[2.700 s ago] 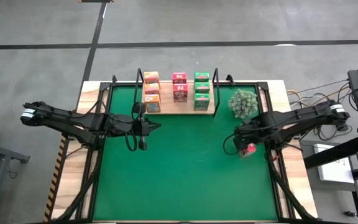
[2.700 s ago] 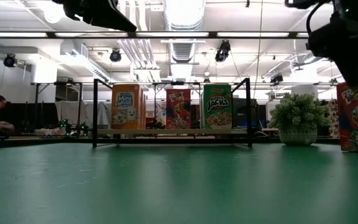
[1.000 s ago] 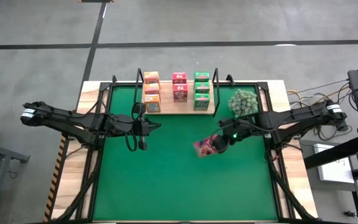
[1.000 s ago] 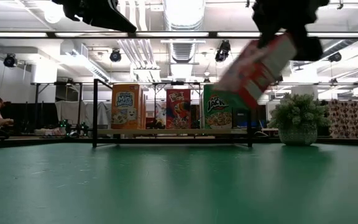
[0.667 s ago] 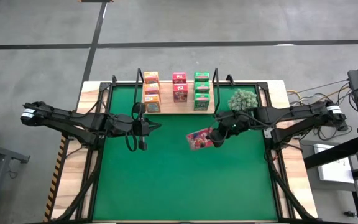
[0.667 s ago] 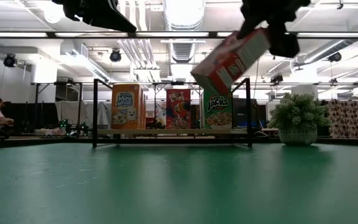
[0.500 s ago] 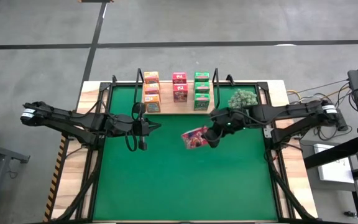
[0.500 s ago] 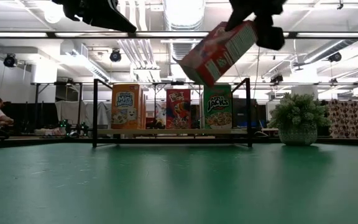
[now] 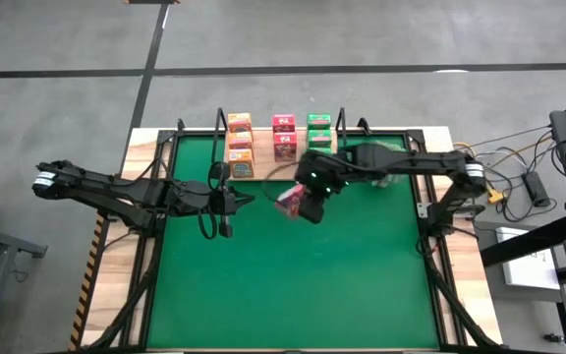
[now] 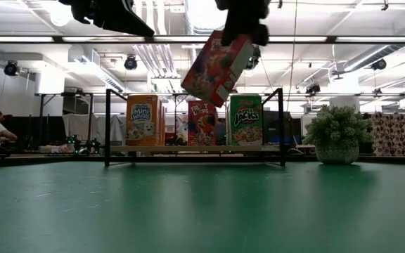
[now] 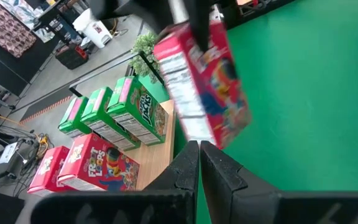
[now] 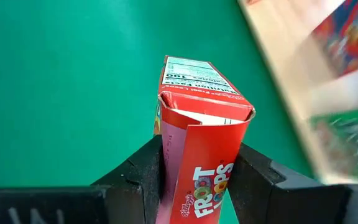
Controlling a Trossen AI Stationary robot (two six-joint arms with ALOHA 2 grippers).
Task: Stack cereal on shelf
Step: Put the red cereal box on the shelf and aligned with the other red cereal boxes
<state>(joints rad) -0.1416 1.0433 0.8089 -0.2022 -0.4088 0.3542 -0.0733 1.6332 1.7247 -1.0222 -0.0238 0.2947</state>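
One box in hand: the right gripper (image 9: 308,205) is clamped on a pink box (image 9: 291,201), a finger on each broad face, as the right wrist view shows (image 12: 199,163).
Box in the air: it hangs tilted, upper centre of the low view (image 10: 216,67), above and in front of the shelf row, touching nothing but the fingers.
Shelf: the wooden shelf (image 9: 334,175) sits upper centre of the high view, at the top edge of the green mat (image 9: 293,285).
On the shelf: an orange column (image 9: 240,143), a pink column (image 9: 284,136) and a green column (image 9: 318,143); the pink one looks shorter, with bare board at its near end.
Key relation: in the high view the bare pink slot lies just above the held box, a little to its left at most; the two are near but apart.
Long axis: the box's long axis leans steeply off upright in the low view, so it probably needs righting before it can stand with the others.
Nearer arm: the right arm reaches across from the right edge and is the one near the slot, not yet over it.
Left gripper (image 9: 226,200): fingers pressed together and empty (image 11: 199,167), left of centre, waiting over the mat.
Risk: the tilted corner could nudge the front pink box (image 10: 202,121).
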